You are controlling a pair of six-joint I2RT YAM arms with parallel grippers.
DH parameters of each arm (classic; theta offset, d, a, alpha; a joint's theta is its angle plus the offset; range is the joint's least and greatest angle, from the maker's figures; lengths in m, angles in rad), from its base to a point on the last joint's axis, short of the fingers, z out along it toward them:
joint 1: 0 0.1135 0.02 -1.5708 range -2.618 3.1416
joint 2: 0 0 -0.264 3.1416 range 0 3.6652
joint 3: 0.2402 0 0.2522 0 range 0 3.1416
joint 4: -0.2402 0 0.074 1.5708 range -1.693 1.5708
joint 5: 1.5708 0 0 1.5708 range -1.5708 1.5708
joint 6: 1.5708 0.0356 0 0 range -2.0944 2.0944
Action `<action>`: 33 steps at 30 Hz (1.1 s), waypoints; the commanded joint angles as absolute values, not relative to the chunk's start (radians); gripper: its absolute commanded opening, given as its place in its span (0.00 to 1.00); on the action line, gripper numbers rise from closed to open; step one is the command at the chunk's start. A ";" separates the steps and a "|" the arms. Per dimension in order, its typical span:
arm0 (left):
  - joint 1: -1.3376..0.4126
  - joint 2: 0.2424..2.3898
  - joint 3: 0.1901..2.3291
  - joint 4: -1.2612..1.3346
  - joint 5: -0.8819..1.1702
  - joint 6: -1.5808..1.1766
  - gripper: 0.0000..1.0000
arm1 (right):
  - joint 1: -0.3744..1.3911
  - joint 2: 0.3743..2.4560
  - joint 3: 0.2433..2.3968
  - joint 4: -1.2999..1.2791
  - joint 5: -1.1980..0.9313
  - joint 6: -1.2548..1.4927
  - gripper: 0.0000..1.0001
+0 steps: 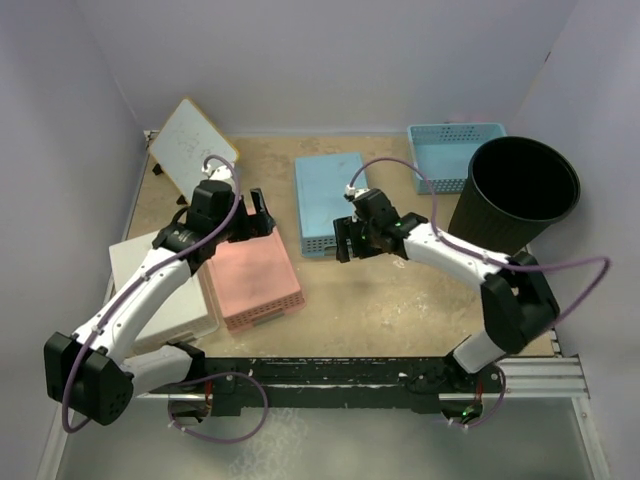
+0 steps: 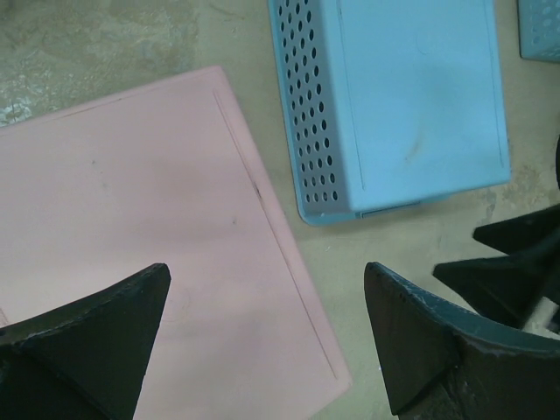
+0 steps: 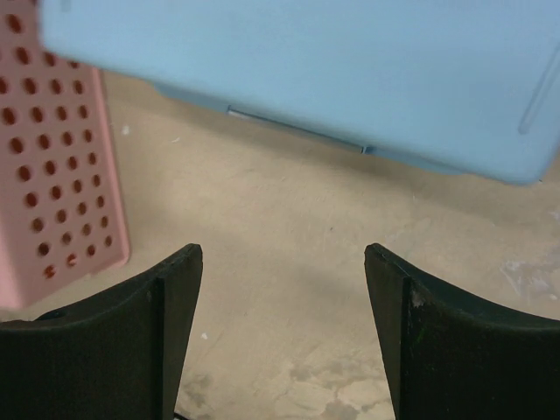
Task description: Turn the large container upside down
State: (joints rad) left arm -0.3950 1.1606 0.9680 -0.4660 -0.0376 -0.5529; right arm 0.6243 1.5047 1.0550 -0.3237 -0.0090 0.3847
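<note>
The large black container stands upright with its mouth up at the right of the table. It shows in neither wrist view. My right gripper is open and empty, hovering over bare table just in front of the upside-down blue basket, well to the left of the container. In the right wrist view the jaws stand wide apart over the table. My left gripper is open and empty above the upside-down pink basket; in the left wrist view it is over the basket's right edge.
A second blue basket stands open side up behind the container. A white basket lies at the left beside the pink one. A white board leans at the back left. Walls close in at the back and both sides.
</note>
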 commanded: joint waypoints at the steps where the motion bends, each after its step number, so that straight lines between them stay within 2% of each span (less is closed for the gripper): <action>1: -0.396 1.094 0.964 -0.463 -0.061 -0.533 0.90 | 0.613 1.600 1.100 -0.213 0.030 0.412 0.77; 9: -0.395 1.071 0.950 -0.471 -0.120 -0.570 0.90 | 0.595 1.912 1.451 -0.196 0.127 0.380 0.76; 14: -0.395 1.083 0.946 -0.436 -0.085 -0.579 0.90 | 0.584 2.050 1.704 -0.332 0.069 0.326 0.75; 19: -0.395 1.093 0.980 -0.450 -0.118 -0.552 0.90 | 0.565 1.900 1.642 -0.297 0.172 0.259 0.78; 24: -0.411 1.162 1.025 -0.415 -0.057 -0.535 0.90 | 0.468 1.797 1.566 -0.297 0.323 0.225 0.82; 29: -0.608 1.263 1.108 -0.440 -0.164 -0.502 0.90 | 0.350 1.856 1.622 -0.377 0.381 0.221 0.82; 33: -0.723 1.350 1.151 -0.419 -0.154 -0.495 0.90 | 0.322 1.944 1.709 -0.390 0.460 0.161 0.83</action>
